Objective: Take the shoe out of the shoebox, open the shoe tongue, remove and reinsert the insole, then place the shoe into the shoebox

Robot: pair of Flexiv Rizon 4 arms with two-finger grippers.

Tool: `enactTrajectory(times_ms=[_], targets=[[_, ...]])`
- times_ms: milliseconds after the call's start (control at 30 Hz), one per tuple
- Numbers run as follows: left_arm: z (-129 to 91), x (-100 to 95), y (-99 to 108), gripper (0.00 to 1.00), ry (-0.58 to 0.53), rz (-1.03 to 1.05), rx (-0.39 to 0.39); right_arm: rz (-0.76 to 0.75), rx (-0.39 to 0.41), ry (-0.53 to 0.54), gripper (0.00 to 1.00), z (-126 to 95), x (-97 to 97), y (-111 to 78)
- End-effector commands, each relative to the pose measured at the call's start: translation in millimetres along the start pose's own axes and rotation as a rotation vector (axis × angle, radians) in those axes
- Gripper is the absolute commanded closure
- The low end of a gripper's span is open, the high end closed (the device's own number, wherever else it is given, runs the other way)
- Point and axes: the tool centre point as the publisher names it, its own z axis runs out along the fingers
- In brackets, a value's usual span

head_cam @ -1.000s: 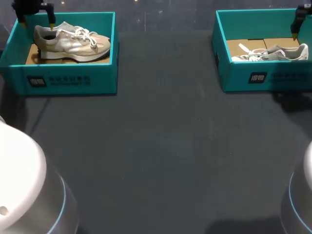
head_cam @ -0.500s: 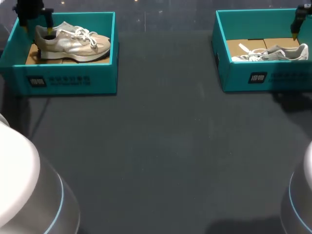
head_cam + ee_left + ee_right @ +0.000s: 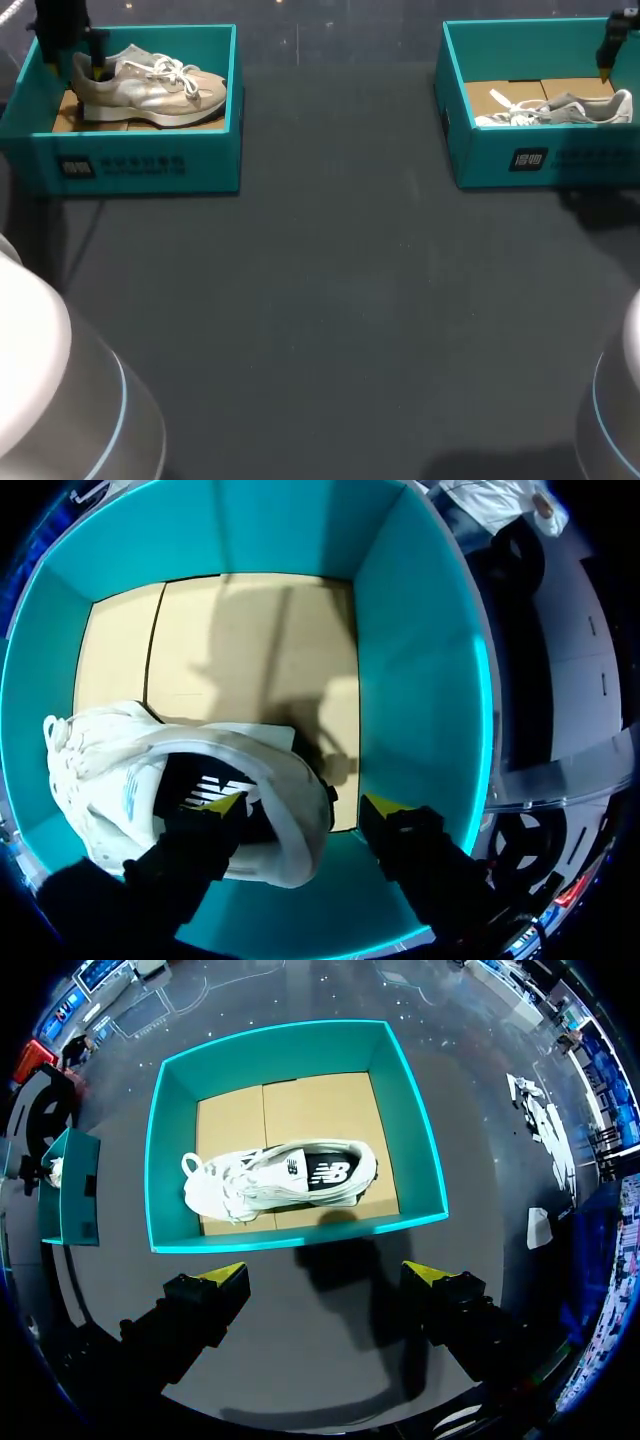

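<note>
A: Head?
B: 10 o'clock: beige sneaker (image 3: 150,88) in left shoebox (image 3: 140,165). 2 o'clock: white sneaker (image 3: 560,108) in right shoebox (image 3: 545,160).
A: Left wrist?
B: Wide-open left gripper (image 3: 305,805) straddles beige heel, no grip.
A: Right wrist?
B: Wide-open, empty right gripper (image 3: 325,1272); white sneaker at its 12.

From my station, the only thing left to report is the dark grey table (image 3: 330,300), matte and flat. A thin dark line (image 3: 80,235) crosses its left part (cable or crease, I cannot tell).
</note>
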Motion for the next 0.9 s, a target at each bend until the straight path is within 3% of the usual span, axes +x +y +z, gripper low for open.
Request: enactTrajectory(times_ms=[33,267,533,600,800,867,900], targets=[[6,-1.0,6,0.26,0.004,0.001,0.016,0.000,-0.001,0.000,0.00,0,-0.2,-1.0],[13,0.4,5,0.27,0.008,0.000,0.019,0.000,-0.001,0.000,0.00,0,-0.2,-1.0],[19,2.7,2,0.41,0.011,0.004,0.019,0.000,-0.001,0.000,0.00,0,-0.2,-1.0],[19,3.3,2,0.54,0.011,0.005,0.019,0.000,-0.001,0.000,0.00,0,-0.2,-1.0],[18,4.8,-1,0.71,0.013,0.023,0.012,0.000,-0.001,0.000,0.00,0,-0.2,-1.0],[18,5.2,-2,0.84,0.014,0.025,0.011,0.000,-0.001,0.000,0.00,0,-0.2,-1.0],[19,5.6,-3,0.99,0.015,0.026,0.010,0.000,-0.001,0.000,0.00,0,-0.2,-1.0]])
